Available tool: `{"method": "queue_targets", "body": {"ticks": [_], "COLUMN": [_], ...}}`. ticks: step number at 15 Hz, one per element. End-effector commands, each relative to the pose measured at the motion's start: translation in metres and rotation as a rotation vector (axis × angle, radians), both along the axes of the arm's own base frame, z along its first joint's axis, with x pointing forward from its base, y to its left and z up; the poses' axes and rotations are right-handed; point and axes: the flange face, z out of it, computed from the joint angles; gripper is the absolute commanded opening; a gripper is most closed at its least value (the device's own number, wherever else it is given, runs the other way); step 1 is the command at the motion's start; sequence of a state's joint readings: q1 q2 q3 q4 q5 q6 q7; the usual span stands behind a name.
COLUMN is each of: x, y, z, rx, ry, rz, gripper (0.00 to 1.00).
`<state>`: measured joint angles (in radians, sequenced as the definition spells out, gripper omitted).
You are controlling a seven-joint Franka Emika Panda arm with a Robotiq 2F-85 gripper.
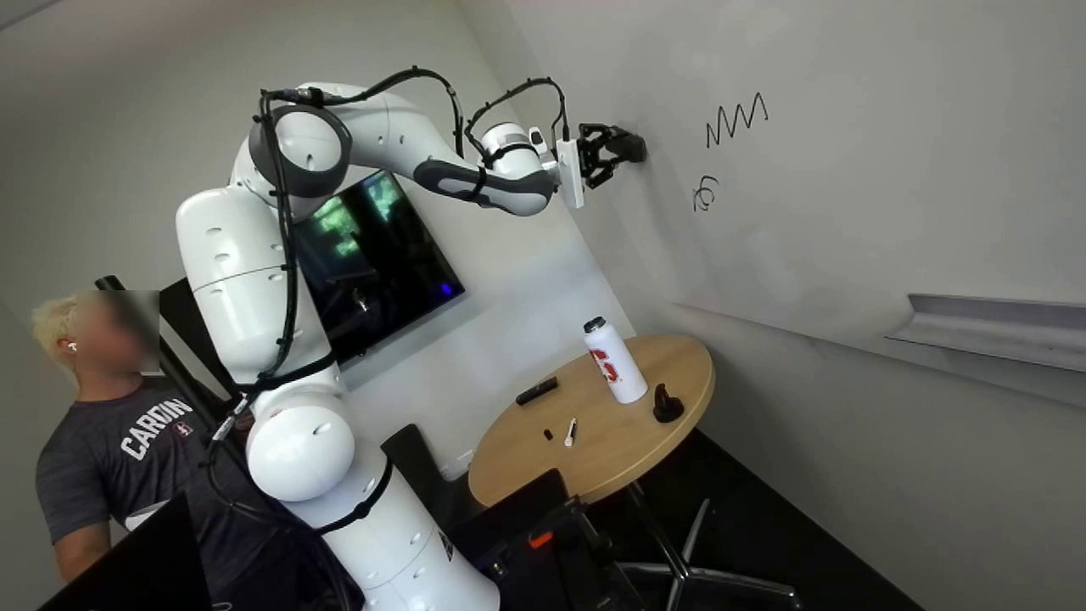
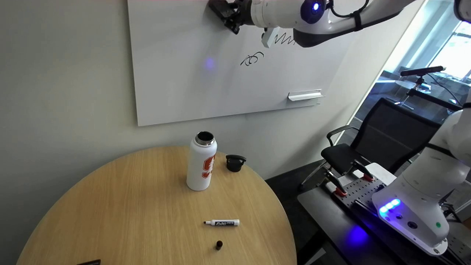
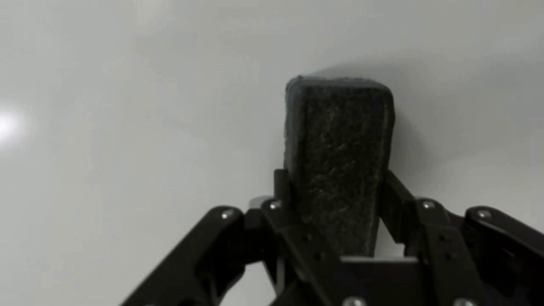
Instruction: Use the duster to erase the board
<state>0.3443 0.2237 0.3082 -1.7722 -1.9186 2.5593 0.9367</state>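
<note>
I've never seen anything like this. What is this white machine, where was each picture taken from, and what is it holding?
The white jointed machine is a robot arm. Two pictures watch it from outside; the close-up looks out from its wrist. There, two black fingers grip a dark block, the duster. It is at the whiteboard, though I can't be sure it touches. A zigzag and a loopy scribble are on the board, not yet erased.

On the round wooden table stands an open white bottle with a black lid beside it; an uncapped marker, a small black cap and a slim black object are there too. In an exterior view, a person shows behind the arm.
</note>
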Motion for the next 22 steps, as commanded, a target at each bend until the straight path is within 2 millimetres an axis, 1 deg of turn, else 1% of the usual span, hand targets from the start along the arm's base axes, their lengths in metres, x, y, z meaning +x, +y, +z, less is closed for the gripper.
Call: {"method": "queue_targets", "body": {"ticks": [1,4,7,9,10,12,14,15,17,19,20,22], "x": [0.000,0.001,-0.001,-0.017,-0.030,-0.062,-0.097,-0.114,-0.137,-0.161,-0.171,-0.193], "y": [-0.040,-0.054,-0.060,-0.058,-0.058,-0.061,-0.066,-0.071,-0.080,-0.085,-0.084,-0.075], "z": [0.029,0.041,0.044,0.046,0.047,0.047,0.045,0.039,0.018,-0.007,-0.019,-0.043], "rx": [-0.021,-0.024,-0.025,-0.047,-0.057,-0.073,-0.106,-0.127,-0.178,-0.220,-0.238,-0.269], "ry": [-0.082,-0.109,-0.115,-0.084,-0.061,0.006,0.088,0.149,0.256,0.370,0.431,0.551], "rz": [-0.072,-0.109,-0.131,-0.097,-0.061,-0.004,0.042,0.060,0.062,0.070,0.087,0.141], "gripper": [0.27,0.27,0.27,0.27,0.27,0.27,0.27,0.27,0.27,0.27,0.27,0.27]}}
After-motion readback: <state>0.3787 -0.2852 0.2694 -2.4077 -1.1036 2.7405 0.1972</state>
